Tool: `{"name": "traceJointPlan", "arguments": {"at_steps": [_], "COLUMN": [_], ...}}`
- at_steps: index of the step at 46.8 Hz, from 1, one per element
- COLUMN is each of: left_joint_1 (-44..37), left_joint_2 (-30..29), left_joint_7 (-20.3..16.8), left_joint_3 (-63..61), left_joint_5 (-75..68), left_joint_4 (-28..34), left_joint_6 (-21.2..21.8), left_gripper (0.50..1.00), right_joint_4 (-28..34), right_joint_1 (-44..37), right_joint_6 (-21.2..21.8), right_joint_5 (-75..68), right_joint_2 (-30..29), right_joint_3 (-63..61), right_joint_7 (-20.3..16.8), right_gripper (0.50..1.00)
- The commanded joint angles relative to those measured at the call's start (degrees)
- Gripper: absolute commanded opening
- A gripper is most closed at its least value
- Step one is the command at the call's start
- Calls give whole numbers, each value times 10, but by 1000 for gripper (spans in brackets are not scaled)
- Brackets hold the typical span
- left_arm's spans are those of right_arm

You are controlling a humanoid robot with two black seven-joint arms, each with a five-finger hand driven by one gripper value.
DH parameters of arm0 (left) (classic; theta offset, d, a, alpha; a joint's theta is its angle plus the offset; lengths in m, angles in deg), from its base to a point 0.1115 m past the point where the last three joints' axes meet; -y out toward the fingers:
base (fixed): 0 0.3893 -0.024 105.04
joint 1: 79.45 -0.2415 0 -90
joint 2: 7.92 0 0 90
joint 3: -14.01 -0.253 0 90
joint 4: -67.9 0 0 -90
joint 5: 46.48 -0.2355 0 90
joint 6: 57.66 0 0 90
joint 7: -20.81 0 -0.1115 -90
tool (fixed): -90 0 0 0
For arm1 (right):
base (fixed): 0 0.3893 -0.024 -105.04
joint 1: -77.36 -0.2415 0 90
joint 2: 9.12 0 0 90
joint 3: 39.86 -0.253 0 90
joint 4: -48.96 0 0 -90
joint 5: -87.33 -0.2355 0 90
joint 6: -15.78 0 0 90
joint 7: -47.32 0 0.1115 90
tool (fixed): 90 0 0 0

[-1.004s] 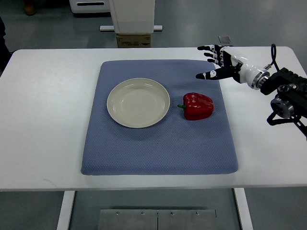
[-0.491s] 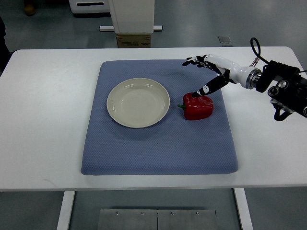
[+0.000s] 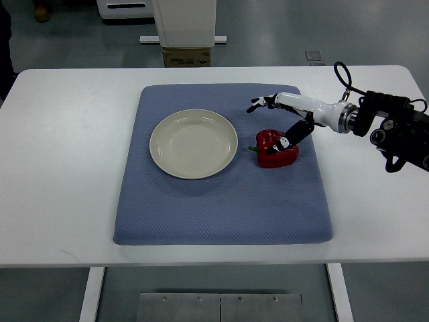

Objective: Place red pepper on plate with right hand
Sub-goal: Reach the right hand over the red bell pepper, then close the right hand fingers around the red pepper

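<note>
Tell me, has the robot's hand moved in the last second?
Yes. The right hand went left and down the picture, from the blue mat's far corner onto the red pepper.

A mat (image 3: 221,201) lies centrally on the counter (image 3: 67,168). The plate (image 3: 193,143) sits on the mat, left of centre. The pepper (image 3: 276,149) lies at the plate's 3 o'clock, apart from it. The right hand (image 3: 285,121) reaches in over the pepper from 2 o'clock.

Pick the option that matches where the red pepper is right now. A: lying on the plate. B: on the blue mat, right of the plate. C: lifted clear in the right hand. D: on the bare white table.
B: the red pepper sits on the blue mat right of the empty plate, with the right hand spread over it, not yet closed.
</note>
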Motion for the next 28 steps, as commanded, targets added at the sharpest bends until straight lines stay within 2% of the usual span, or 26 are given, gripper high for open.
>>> {"name": "traceJointPlan", "arguments": {"at_steps": [1, 18, 28], "left_joint_1": [0, 0, 0], "left_joint_2": [0, 0, 0], "left_joint_7": [0, 0, 0], "left_joint_3": [0, 0, 0], "left_joint_5": [0, 0, 0], "left_joint_4": [0, 0, 0], "left_joint_6": [0, 0, 0], "left_gripper": [1000, 1000, 1000], "right_joint_4": [-1, -9, -13], "right_joint_1": [0, 9, 10], "right_joint_6": [-2, -10, -33], "right_joint_5": [7, 14, 14], "right_joint_2": [0, -1, -2], "right_joint_3": [9, 31, 50], "right_joint_7": [0, -1, 0], "right_gripper": [989, 985, 981]}}
